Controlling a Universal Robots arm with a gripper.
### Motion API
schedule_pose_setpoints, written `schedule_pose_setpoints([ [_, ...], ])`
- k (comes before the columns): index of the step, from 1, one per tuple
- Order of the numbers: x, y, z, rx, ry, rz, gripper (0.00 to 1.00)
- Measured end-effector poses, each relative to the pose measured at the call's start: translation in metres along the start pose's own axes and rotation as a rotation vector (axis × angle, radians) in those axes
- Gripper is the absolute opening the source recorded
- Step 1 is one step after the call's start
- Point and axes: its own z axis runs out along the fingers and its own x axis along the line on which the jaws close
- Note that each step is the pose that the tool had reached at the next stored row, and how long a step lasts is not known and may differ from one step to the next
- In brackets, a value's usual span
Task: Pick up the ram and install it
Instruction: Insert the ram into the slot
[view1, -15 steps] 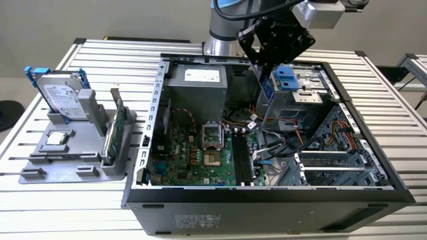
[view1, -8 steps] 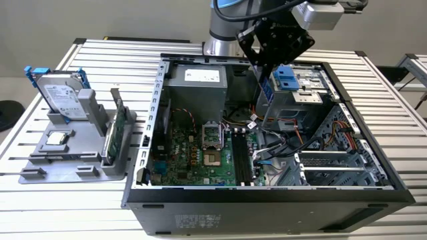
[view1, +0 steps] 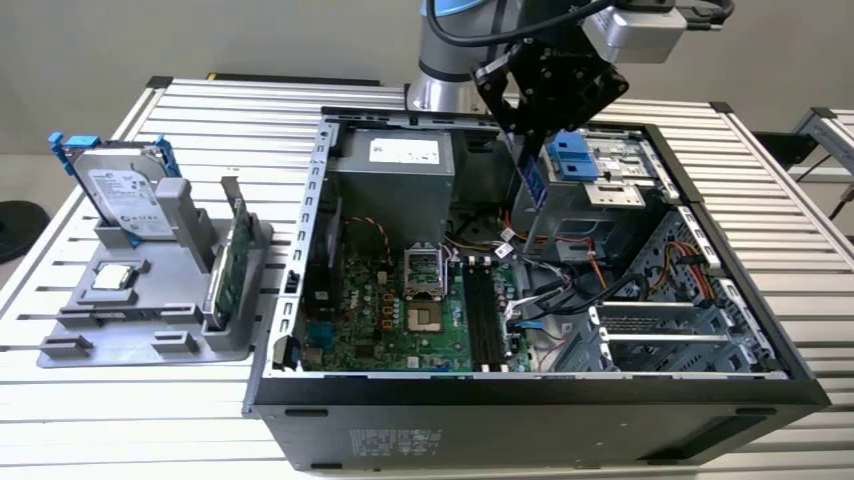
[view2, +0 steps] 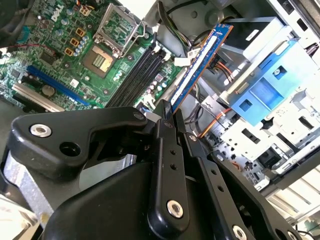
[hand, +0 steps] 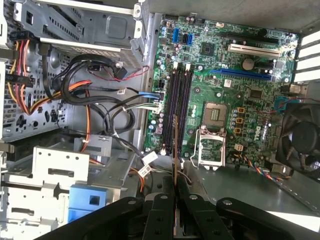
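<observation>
The gripper (view1: 531, 140) is clenched on the ram (view2: 200, 62) near its middle, hanging it above the case (view1: 534, 415), edge in line with the slots (hand: 181, 100), apparently for alignment.

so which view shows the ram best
The second wrist view: the ram shows most of its blue length, held in the gripper. The first wrist view sees it edge-on; the exterior view shows a short blue strip under the gripper.
</observation>
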Motion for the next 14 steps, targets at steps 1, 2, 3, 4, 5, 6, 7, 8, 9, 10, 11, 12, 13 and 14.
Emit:
schedule_pose_setpoints([
  [1,0.0,0.0,0.0002,-0.0002,-0.0001,0.0,0.0],
  [2,0.0,0.0,0.0005,-0.0003,0.0,0.0,0.0],
  [3,0.0,0.0,0.0006,-0.0006,-0.0001,0.0,0.0],
  [4,0.0,0.0,0.0009,-0.0006,0.0,0.0,0.0],
  [5,0.0,0.0,0.0011,-0.0009,-0.0001,0.0,0.0],
  [6,0.0,0.0001,0.0014,-0.001,-0.0001,0.0,0.0],
  [7,0.0,0.0001,0.0016,-0.0012,-0.0001,0.0,0.0],
  [8,0.0,0.0001,0.0018,-0.0015,-0.0002,0.0,0.0],
  [9,0.0,0.0001,0.0021,-0.0017,-0.0002,0.0,0.0],
  [10,0.0,0.0001,0.0023,-0.0018,-0.0002,0.0,0.0],
  [11,0.0,0.0001,0.0025,-0.0021,-0.0002,0.0,0.0],
  [12,0.0,0.0001,0.0027,-0.0022,-0.0003,0.0,0.0],
  [13,0.0,0.0001,0.003,-0.0024,-0.0003,0.0,0.0],
  [14,0.0001,0.0001,0.0032,-0.0027,-0.0003,0.0,0.0],
])
